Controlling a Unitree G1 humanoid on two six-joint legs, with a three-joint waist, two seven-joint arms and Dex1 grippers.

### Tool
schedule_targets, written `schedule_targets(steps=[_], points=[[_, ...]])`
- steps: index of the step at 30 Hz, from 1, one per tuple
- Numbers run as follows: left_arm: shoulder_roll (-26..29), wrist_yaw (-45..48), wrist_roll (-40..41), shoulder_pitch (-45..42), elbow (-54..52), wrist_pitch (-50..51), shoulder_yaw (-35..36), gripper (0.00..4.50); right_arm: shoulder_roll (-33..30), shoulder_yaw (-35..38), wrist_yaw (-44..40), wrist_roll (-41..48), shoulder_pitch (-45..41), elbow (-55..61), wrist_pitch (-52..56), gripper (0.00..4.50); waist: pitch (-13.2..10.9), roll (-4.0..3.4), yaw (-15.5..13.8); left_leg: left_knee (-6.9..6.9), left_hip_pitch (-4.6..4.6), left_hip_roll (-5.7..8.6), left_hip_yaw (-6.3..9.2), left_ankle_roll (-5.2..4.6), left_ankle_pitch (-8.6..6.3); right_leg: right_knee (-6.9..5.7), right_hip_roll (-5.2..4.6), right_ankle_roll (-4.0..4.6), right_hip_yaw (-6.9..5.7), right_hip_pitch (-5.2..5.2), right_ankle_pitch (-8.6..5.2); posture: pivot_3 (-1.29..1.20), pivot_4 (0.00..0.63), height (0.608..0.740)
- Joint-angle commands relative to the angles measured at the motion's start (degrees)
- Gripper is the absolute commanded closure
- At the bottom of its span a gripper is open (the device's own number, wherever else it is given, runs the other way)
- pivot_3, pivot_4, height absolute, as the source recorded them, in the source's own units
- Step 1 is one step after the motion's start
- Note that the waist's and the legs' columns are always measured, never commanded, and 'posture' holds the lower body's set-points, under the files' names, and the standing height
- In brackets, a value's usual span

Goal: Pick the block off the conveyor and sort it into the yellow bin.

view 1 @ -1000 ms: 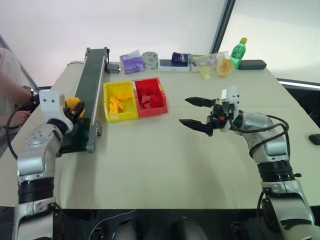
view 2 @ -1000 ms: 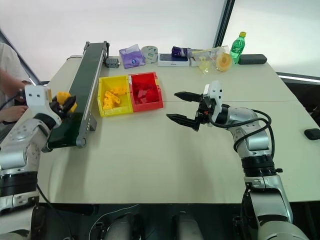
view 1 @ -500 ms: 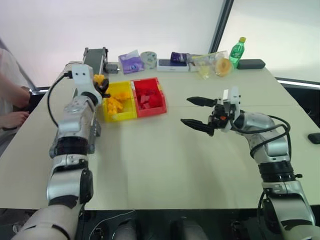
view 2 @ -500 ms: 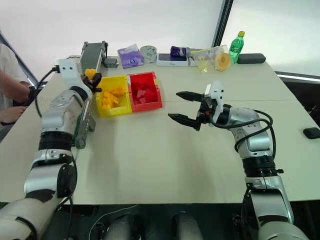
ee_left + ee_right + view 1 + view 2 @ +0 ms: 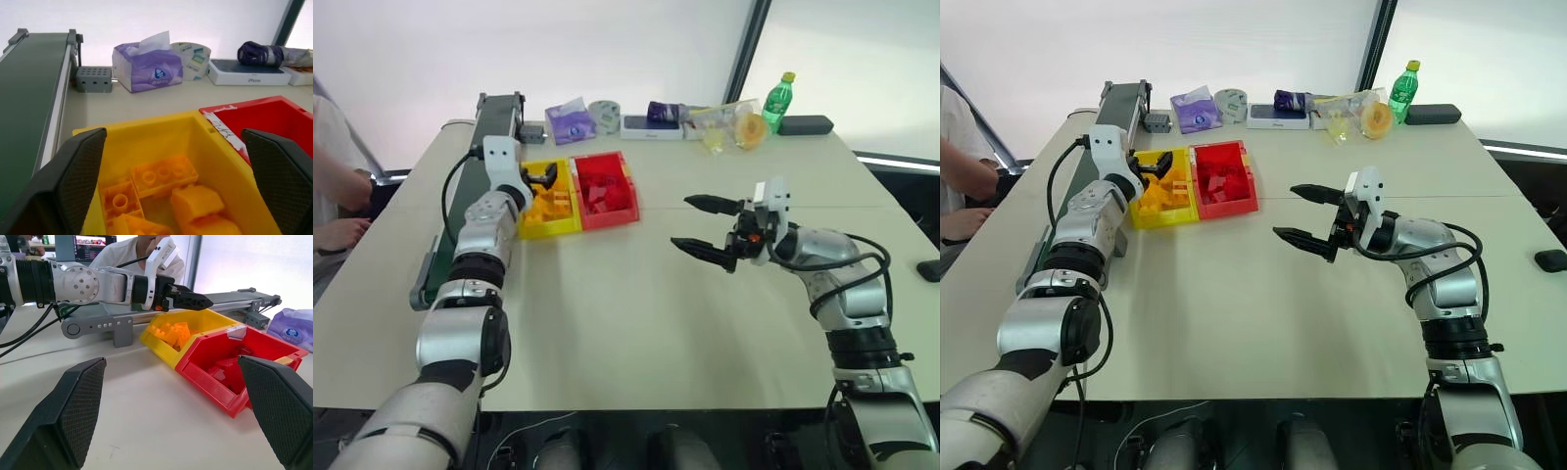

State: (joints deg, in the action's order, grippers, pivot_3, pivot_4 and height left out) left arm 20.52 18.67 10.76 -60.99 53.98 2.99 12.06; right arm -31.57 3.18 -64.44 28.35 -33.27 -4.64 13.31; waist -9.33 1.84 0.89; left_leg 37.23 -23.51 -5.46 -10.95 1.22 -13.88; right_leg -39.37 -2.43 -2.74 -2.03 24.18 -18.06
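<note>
Holding orange bricks (image 5: 164, 175), the yellow bin (image 5: 570, 225) adjoins a red bin (image 5: 628, 211).

Bright yellow bin (image 5: 215, 161) full of orange-yellow studded bricks (image 5: 164, 174), red bin (image 5: 607, 188) right next to it with red bricks. Dark green conveyor (image 5: 27, 93), grey rails. Beige worktop (image 5: 636, 294), black cross-hatched tool fingers (image 5: 80, 171).

We see a purple tissue pack (image 5: 573, 121), a green plastic bottle (image 5: 779, 102) and a flat white box (image 5: 653, 127) along the table's (image 5: 636, 323) far edge.
</note>
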Motion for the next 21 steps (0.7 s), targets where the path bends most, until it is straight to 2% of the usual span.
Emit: schedule_targets(steps=[1, 5, 7, 10, 13, 16, 21], points=[[2.3, 2.4, 1.2, 2.2, -10.7, 0.6, 0.4, 0.10, -0.3, 1.4, -0.1, 0.7, -0.9, 1.2, -0.9, 0.00, 0.0, 0.00, 0.1, 0.01, 0.00, 0.00, 0.01, 0.00, 0.00, -0.01, 0.00, 0.00, 0.00, 0.00, 0.00, 0.00, 0.150, 0.740], [5.6, 4.0, 6.4, 13.2, -32.2, 12.9, 2.9, 0.10, -0.3, 1.3, -0.6, 0.6, -1.2, 0.4, -1.3, 0.00, 0.0, -0.01, 0.6, -0.01, 0.00, -0.06, 0.01, 0.02, 0.01, -0.06, 0.01, 0.01, 0.05, 0.03, 0.00, 0.00, 0.150, 0.740], [8.6, 6.6, 9.5, 21.2, -45.0, 18.2, 3.7, 0.10, -0.5, 1.4, -1.1, 0.5, -1.4, -0.3, -1.6, 0.00, 0.0, -0.01, 1.2, -0.03, 0.01, -0.13, 0.01, 0.03, 0.02, -0.06, -0.01, 0.01, 0.13, 0.05, 0.00, 0.00, 0.150, 0.740], [14.2, 8.7, 16.2, 34.5, -61.3, 28.5, 9.4, 0.10, -1.5, 1.3, -2.9, 0.3, -1.9, -1.8, -1.9, 0.00, 0.0, -0.01, 1.6, -0.03, 0.00, -0.22, 0.04, 0.03, 0.02, -0.10, -0.07, 0.01, 0.13, 0.04, 0.00, 0.00, 0.150, 0.740], [17.4, 12.0, 23.7, 43.6, -70.3, 33.7, 16.3, 0.10, -3.4, 1.7, -4.9, 0.3, -2.1, -3.6, -2.0, 0.00, 0.0, 0.00, 1.3, 0.01, 0.00, -0.23, 0.09, 0.03, 0.02, -0.11, -0.08, 0.01, 0.13, 0.02, 0.00, 0.00, 0.150, 0.740], [19.6, 14.8, 28.9, 56.0, -76.4, 37.8, 27.2, 0.10, -4.8, 1.9, -6.0, 0.2, -2.2, -4.3, -1.7, 0.00, 0.0, -0.01, 1.4, 0.03, 0.04, -0.20, 0.13, 0.02, 0.01, -0.06, -0.17, 0.01, 0.11, -0.09, 0.00, 0.00, 0.150, 0.740], [18.7, 18.1, 30.5, 67.4, -78.1, 34.8, 34.2, 0.10, -5.1, 1.8, -6.4, 0.1, -2.5, -5.0, -1.9, 0.00, 0.0, -0.01, 1.3, -0.02, 0.10, -0.18, 0.17, -0.01, -0.01, 0.01, -0.20, 0.03, 0.08, -0.17, -0.01, 0.00, 0.150, 0.740]])
